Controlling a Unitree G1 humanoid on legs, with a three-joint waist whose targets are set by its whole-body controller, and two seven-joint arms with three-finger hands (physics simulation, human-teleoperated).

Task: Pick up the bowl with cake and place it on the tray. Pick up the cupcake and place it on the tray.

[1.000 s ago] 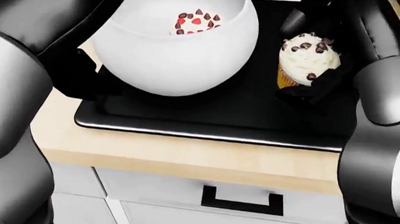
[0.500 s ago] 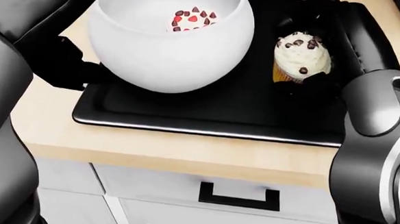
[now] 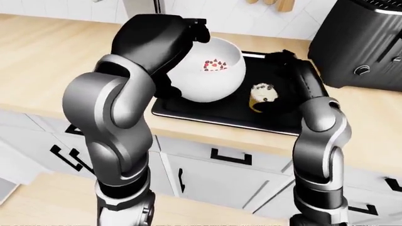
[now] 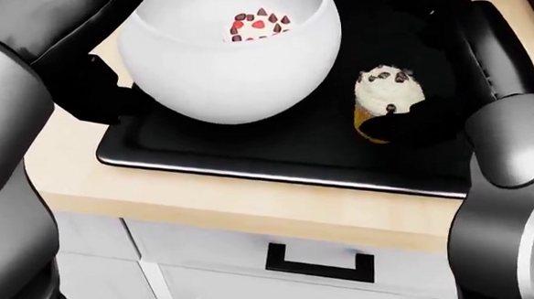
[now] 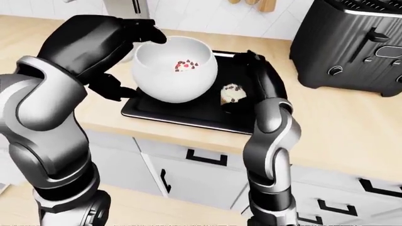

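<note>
The left arm was bent sharply at the elbow, its left hand [image 5: 126, 56] raised with fingers spread, one over the top and one below. The right arm reached straight out, its right hand [image 4: 418, 124] curled loosely.

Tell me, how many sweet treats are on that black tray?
2. A small cake sits inside the white bowl at the tray's left; a tilted cupcake lies toward its right.

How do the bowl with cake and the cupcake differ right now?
The bowl with cake is far larger than the cupcake. The bowl sits upright; the cupcake leans over. The bowl is plain white; the cupcake has white frosting with chocolate chips over an orange wrapper. Both are over the black tray.
</note>
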